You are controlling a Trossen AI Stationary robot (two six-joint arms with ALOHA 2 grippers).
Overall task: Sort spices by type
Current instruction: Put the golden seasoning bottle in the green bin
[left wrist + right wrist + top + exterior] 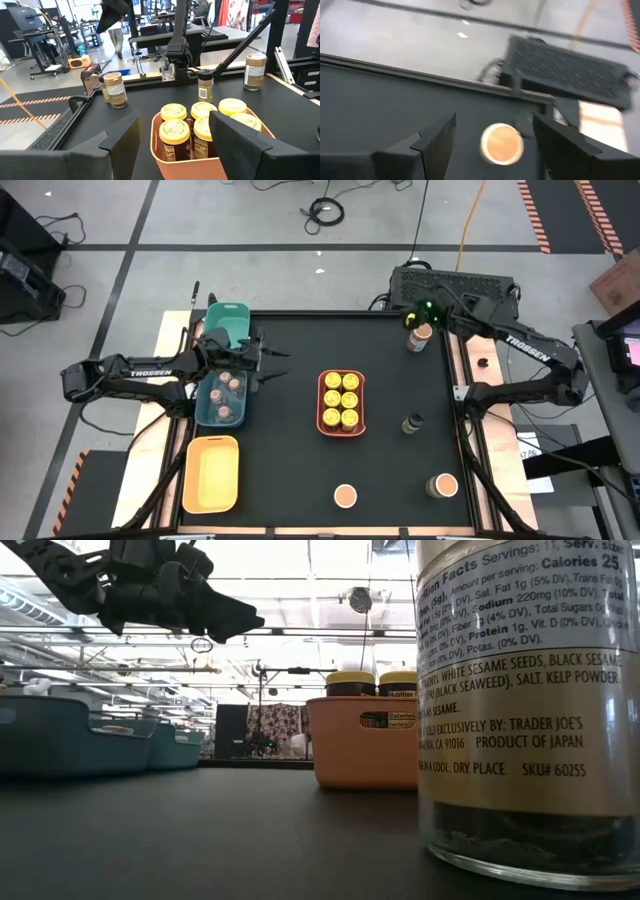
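The spices are small round jars. Six yellow-lidded ones stand in the coral tray [341,426] at mid-table. A few pinkish-brown-lidded jars [231,390] stand in the teal tray [203,402]. Tan-orange-lidded jars stand loose on the table at the far right [421,336] and near the near edge [346,496] [443,485]. A dark-lidded jar [412,423] stands right of the coral tray. My left gripper [272,367] [175,120] is open, raised between the teal and coral trays and facing the coral tray. My right gripper [415,319] [494,122] is open above the far-right jar [501,144], fingers pointing down.
A green tray [228,323] sits beyond the teal one and a yellow tray [212,472] lies at the near left. In the low view a tall labelled jar [530,710] fills the foreground. Bare black table lies between the trays and around the loose jars.
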